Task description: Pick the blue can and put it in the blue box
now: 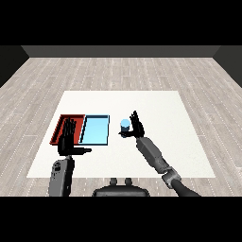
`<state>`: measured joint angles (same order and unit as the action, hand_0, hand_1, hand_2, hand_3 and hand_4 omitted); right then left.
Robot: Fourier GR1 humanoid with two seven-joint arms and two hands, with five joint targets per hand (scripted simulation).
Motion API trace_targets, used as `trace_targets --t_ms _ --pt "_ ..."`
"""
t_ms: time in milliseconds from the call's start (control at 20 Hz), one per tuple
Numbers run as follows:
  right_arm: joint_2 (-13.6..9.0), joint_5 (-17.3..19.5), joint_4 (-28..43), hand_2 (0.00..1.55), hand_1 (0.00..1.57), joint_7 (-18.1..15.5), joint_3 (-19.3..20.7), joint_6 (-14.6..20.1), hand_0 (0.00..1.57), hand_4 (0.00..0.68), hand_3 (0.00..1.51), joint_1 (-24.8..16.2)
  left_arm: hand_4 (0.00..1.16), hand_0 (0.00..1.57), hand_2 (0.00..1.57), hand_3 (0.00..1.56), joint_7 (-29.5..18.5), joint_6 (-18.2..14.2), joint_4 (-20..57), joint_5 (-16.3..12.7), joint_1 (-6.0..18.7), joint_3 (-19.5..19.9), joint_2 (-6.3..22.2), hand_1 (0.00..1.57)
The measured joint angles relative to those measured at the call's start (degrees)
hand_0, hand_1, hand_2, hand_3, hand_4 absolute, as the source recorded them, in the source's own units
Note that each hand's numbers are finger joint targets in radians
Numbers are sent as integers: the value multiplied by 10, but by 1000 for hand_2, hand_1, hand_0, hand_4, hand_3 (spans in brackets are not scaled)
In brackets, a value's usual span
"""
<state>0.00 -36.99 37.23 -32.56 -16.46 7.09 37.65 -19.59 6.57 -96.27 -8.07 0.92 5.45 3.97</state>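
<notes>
The blue can [125,125] stands upright just right of the light blue tray [96,130], near the table's middle. My right hand [137,127] is against the can's right side, with its fingers straight and pointing up and its thumb reaching across in front of the can's base. It looks open, not curled round the can. My left hand [66,140] hovers over the red tray [58,128], fingers straight and thumb sticking out to the right, holding nothing.
The red tray and the light blue tray lie side by side at the left of the white table [160,108]. A wooden floor surrounds the table.
</notes>
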Motion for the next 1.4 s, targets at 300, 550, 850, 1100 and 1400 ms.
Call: trace_targets --t_ms 300,550,850,1100,1400 --pt "0 -58 -60 0 0 -18 -35 -2 0 0 0 47 0 0 0 0 -11 5 6 -2 -4 5 2 0" --pt "0 -67 -97 0 0 -26 -39 -20 0 0 0 61 0 0 0 0 -6 8 5 -7 -3 7 2 0" --pt "0 -116 -120 0 0 -25 -82 -19 0 0 0 82 0 0 0 0 -19 16 17 -8 -7 11 6 0" --pt "0 -149 -123 1508 1538 -28 -114 56 1538 642 1477 88 0 0 0 0 -8 11 7 -10 -1 15 8 0" --pt "0 -157 -139 1483 1505 -32 -147 153 1505 620 1437 103 0 0 0 0 -9 15 8 -13 -7 15 8 0"
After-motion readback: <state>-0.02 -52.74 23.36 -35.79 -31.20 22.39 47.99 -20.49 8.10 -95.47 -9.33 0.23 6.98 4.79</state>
